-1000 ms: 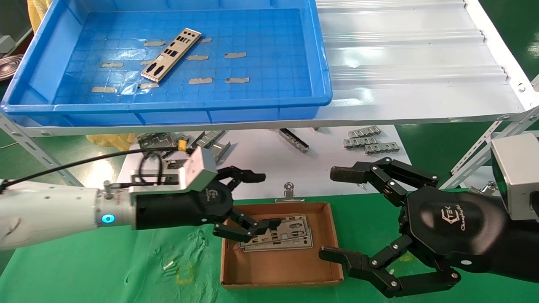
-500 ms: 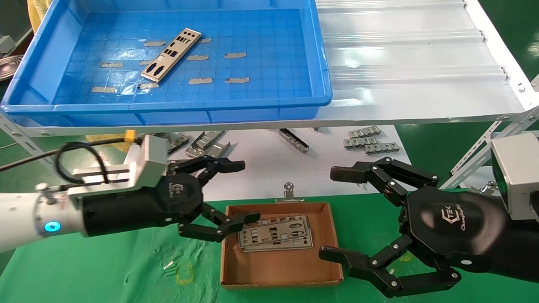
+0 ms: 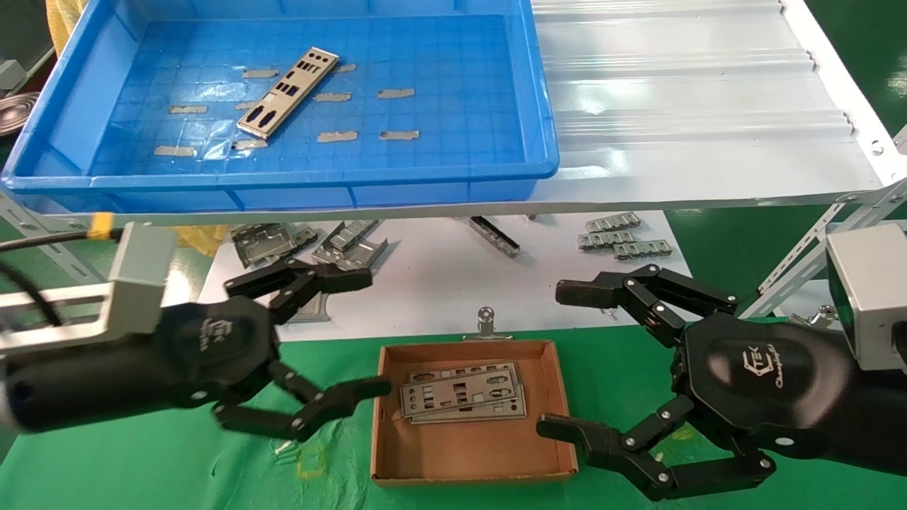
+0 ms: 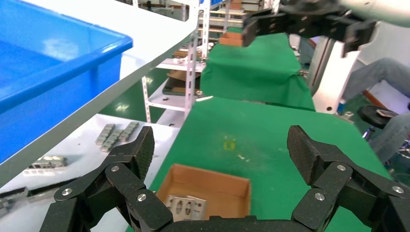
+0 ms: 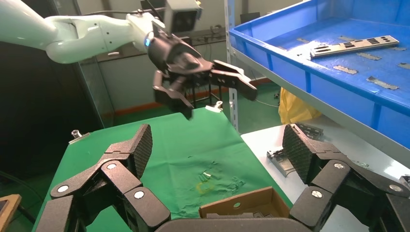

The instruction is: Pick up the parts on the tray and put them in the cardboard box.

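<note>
One silver part (image 3: 287, 92) lies diagonally in the blue tray (image 3: 460, 177); three are stacked in the cardboard box (image 3: 475, 464)

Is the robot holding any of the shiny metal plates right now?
No. Both the left claw and the right claw are open and hold nothing.

Glossy blue plastic tray (image 3: 538, 106), shiny metal plates (image 3: 289, 91), matt brown cardboard box (image 3: 468, 453), wrinkled green cloth (image 3: 142, 460)

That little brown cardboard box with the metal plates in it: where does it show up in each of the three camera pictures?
Head view: the cardboard box sits low in the middle, between both grippers.
Left wrist view: at the bottom centre, between the fingers.
Right wrist view: only a corner shows at the bottom.
Shared landmark: the blue tray.
</note>
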Available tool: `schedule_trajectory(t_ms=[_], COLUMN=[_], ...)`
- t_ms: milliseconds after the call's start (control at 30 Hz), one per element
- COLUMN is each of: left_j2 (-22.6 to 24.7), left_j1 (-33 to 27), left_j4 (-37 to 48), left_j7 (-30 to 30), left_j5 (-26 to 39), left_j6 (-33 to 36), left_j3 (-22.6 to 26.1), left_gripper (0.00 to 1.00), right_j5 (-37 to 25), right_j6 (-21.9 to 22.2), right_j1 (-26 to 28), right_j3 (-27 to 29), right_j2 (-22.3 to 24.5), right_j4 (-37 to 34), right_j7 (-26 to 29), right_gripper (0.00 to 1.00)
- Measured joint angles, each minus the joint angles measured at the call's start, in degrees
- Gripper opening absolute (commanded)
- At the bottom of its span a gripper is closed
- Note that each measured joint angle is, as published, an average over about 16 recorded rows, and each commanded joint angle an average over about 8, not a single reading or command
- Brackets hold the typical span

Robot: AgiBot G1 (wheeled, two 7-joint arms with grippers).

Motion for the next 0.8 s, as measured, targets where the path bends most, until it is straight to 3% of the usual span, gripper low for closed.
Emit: schedule_trajectory(t_ms=[433, 800], left_j2=[-7.6, -9.7], left_j1=[5.4, 6.9], left_j4=[-11.9, -15.2], left_j7=[-5.5, -6.9], left_j5=[-4.7, -6.1], left_j6=[1.6, 2.1], left_j3=[-5.5, -7.0], left_gripper=[1.0, 1.0], right_j5=[0.0, 0.0], right_j6=[0.0, 0.0], right_j1=[0.0, 0.0], right_j3=[0.0, 0.0], right_j2=[0.0, 0.0], right_j4=[0.0, 0.0], right_j7=[0.0, 0.0], right_gripper=[1.0, 1.0])
